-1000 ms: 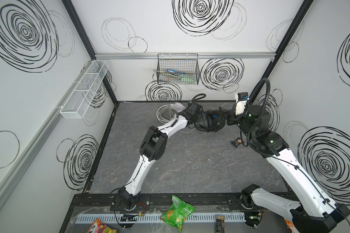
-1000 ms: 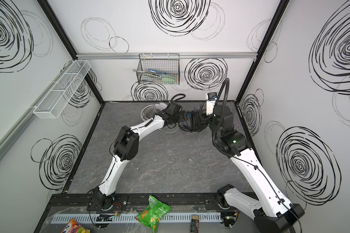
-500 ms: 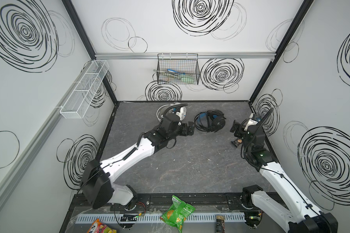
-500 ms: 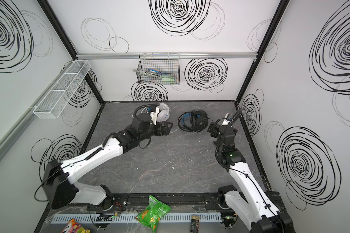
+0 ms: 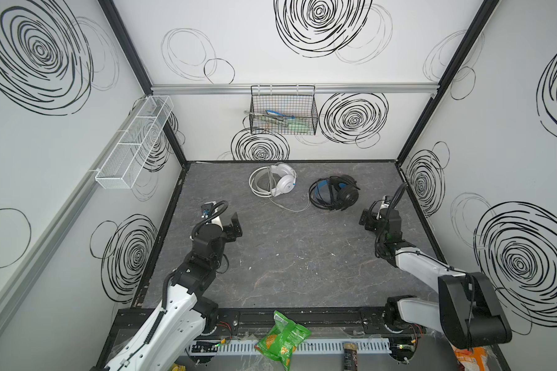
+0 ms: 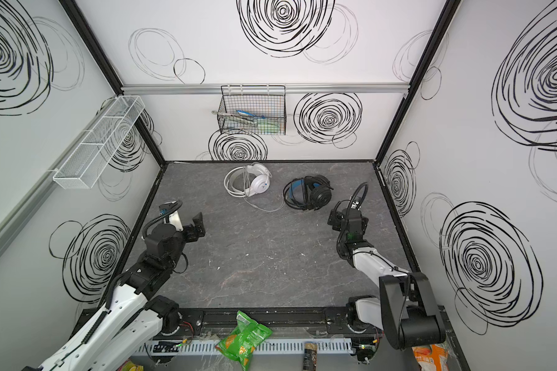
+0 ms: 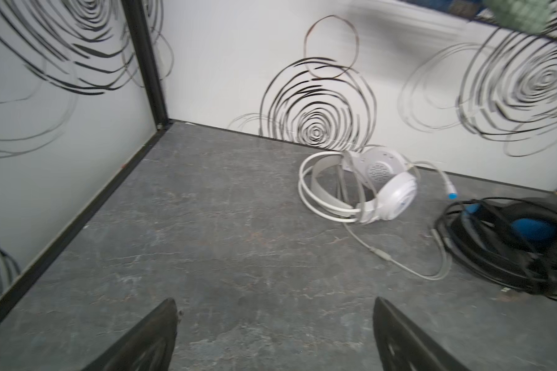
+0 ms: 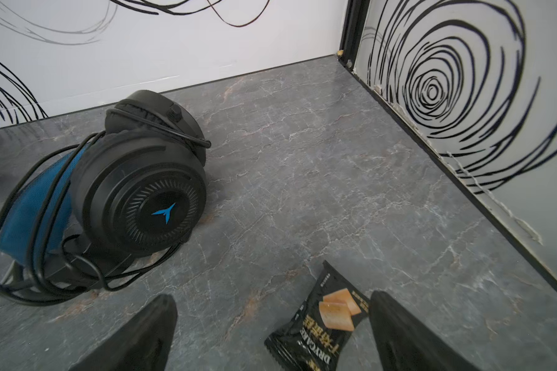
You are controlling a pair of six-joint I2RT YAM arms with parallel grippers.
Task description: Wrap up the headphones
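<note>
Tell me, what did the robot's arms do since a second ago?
Both arms pulled back from the headphones toward the front of the table. The left gripper and the right gripper are open now and hold nothing. The white headset and the black headset stayed where they were, near the back wall.

The white headphones [image 5: 275,181] lie on their side at the far end of the desk [image 5: 287,257]. Their white cable [image 7: 381,254] is looped round the headband, with a loose tail trailing toward the black headphones [image 5: 335,192] just beside them. That pair, padded in blue, also lies on its side, its black cable [image 8: 180,136] coiled round it.
</note>
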